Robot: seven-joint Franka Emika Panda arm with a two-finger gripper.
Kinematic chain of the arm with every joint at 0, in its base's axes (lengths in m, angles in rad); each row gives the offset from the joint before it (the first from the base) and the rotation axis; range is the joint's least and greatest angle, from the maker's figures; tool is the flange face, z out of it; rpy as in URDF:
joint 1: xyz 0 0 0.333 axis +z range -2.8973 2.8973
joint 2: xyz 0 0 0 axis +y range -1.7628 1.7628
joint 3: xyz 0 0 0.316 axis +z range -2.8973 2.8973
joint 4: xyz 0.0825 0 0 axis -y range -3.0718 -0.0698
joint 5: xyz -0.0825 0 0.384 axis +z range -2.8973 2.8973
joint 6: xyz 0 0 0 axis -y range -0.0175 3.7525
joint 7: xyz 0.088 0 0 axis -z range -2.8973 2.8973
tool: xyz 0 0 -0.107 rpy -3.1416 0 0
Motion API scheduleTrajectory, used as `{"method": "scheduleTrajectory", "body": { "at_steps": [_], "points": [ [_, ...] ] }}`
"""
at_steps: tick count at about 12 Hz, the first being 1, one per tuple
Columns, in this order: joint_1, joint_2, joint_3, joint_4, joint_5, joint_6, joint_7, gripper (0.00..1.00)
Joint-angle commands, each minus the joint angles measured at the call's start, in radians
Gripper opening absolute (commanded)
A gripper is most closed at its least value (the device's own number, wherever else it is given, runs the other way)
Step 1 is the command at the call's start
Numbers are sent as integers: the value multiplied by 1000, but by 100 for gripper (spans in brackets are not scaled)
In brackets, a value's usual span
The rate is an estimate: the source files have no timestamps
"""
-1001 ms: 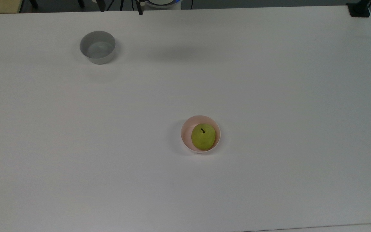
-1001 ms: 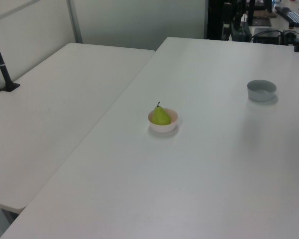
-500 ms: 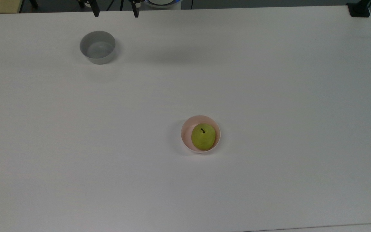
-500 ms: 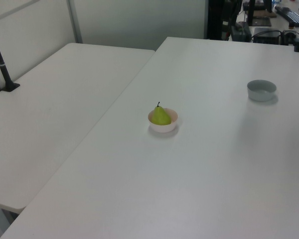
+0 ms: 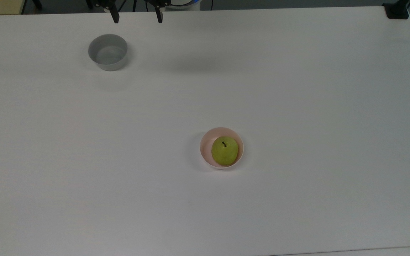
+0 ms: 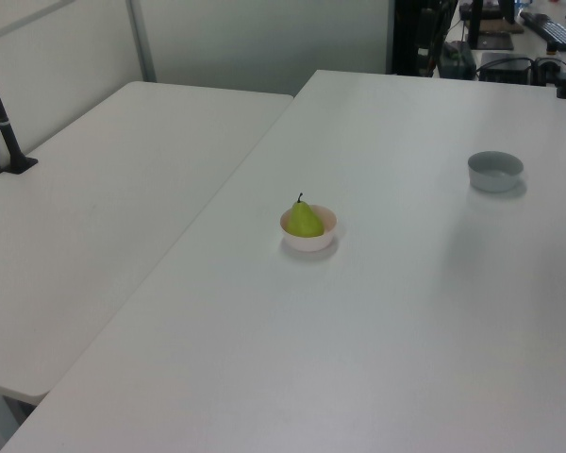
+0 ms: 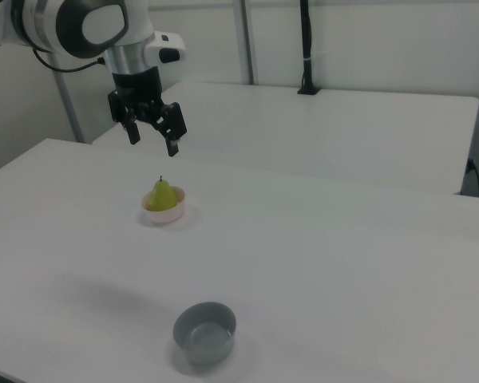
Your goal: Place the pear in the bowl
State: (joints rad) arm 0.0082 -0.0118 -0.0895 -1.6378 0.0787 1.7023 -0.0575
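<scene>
The gripper [image 7: 152, 139] hangs from the arm [image 7: 80, 28] well above the desk [image 5: 297, 89], with its two dark fingers [image 7: 174, 146] spread wide and nothing between them. In the top view the two fingertips [image 5: 116, 19] show at the desk's far edge, apart from each other, above and to the top view's right of the grey bowl [image 5: 108, 52]. In the right view the gripper sits higher than the pear [image 7: 162, 193] and slightly to the right view's left of it, with clear air between the fingertips and the stem.

The pear stands upright inside the pink bowl [image 5: 205, 149], stem up, resting against the bowl's side nearer the top view's right. The pink bowl sits near the middle of the desk, a little toward the near edge in the top view, and well away from all four corners.

The grey bowl is straight-sided, holds nothing, and stands near the far left corner in the top view, well apart from the pink bowl. In the left view it [image 6: 495, 171] lies toward the desk's right edge.

A second white table [image 6: 104, 208] adjoins the desk along one long edge. A black post [image 7: 306, 48] is clamped at that table's far edge. Nothing lies on the desk surface between the two bowls.
</scene>
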Motion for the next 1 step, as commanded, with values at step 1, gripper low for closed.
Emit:
{"method": "scheduleTrajectory", "body": {
  "at_steps": [1],
  "points": [
    [24,-13,-22,-22,-5,25,-10,100]
  ]
}}
